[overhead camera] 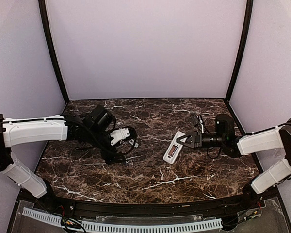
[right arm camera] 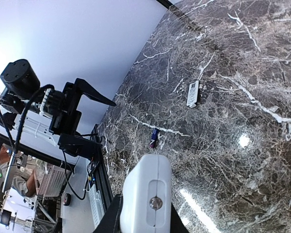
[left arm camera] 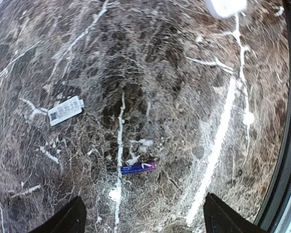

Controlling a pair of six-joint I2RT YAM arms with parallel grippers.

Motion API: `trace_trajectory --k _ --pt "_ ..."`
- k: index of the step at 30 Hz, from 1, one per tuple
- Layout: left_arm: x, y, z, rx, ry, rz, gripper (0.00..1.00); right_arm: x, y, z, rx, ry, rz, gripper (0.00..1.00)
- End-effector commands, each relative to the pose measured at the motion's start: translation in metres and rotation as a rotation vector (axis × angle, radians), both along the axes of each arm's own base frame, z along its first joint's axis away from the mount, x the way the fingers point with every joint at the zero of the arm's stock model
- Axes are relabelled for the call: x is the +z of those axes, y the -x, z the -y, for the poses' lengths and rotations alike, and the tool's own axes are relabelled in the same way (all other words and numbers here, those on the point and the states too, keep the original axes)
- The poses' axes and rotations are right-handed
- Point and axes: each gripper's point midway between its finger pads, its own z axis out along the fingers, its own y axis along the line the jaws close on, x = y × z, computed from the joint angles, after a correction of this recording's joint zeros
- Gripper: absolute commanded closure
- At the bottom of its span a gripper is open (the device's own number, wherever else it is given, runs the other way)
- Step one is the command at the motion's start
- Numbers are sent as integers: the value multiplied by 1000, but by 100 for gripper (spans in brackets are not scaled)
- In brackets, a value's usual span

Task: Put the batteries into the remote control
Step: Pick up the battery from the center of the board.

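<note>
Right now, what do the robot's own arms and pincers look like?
The left arm and right arm have white shells on their long segments, with black joints and wrists. The left pincer and right pincer have black, tapering fingers. Black cables loop by the left wrist.

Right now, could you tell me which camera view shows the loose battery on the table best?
The left wrist view: the battery lies whole and close ahead of the open left gripper. The right wrist view shows it small and distant; in the top view I cannot make it out.
</note>
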Motion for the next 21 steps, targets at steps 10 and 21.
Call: trace_trajectory --k 10,21 --pt "-28 0 8 -541 -106 98 27 10 3 -1 50 1 84 100" --pt "-78 -4 2 -617 -240 -13 35 1 6 -7 110 -20 38 100"
